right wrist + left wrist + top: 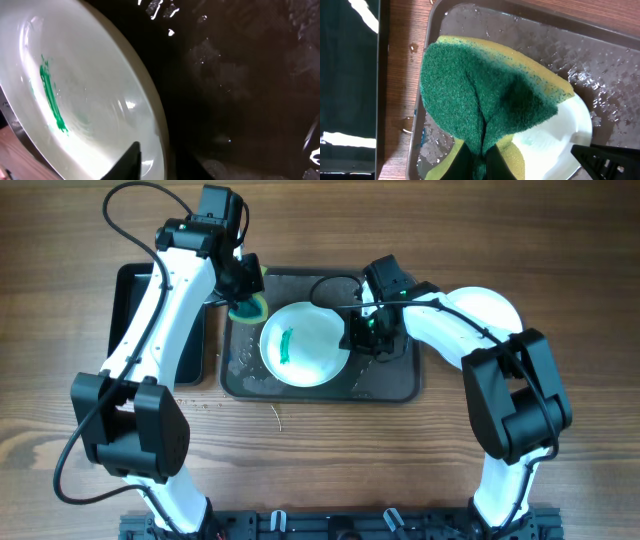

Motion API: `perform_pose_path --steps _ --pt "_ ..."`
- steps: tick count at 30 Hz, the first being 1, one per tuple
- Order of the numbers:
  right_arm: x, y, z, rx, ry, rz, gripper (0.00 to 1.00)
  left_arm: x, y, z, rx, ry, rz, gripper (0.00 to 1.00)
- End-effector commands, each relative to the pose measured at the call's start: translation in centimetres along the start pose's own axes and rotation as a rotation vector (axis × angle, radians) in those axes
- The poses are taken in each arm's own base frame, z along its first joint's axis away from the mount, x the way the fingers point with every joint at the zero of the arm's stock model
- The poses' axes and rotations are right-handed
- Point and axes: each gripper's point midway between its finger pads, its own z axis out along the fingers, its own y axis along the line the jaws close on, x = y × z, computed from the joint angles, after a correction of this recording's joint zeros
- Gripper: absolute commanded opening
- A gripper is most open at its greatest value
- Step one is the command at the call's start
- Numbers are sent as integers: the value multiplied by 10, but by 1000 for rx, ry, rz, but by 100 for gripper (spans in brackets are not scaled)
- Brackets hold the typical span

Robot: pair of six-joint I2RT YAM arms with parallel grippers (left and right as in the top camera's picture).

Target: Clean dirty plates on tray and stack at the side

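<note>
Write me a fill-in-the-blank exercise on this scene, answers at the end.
1. The left gripper pinches a folded ___.
2. The smear on the plate is ___ in colour.
3. The right gripper grips the rim of the ___.
4. The plate sits over the dark grey ___.
Missing words: sponge; green; plate; tray.

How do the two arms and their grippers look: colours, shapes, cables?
The left arm and the right arm have smooth white rounded links joined by bulky black joint housings. The left gripper and right gripper are black, with narrow fingers. A thin black cable loops near each wrist.
</note>
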Motion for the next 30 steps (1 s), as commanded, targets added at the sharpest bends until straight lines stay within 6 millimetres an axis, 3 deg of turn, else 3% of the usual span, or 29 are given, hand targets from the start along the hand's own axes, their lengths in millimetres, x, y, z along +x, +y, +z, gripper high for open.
perform_pose_path --steps 1,4,22,30 --pt "2 -4 5 3 15 52 13 2 -2 9 15 23 13 4" --pt "3 -6 7 7 17 55 5 9 -2 19 19 52 13 4" --pt "5 -6 10 -3 33 67 4 74 -42 112 75 192 208 4" --pt "5 -6 10 -3 33 63 4 99 -33 137 20 300 126 4"
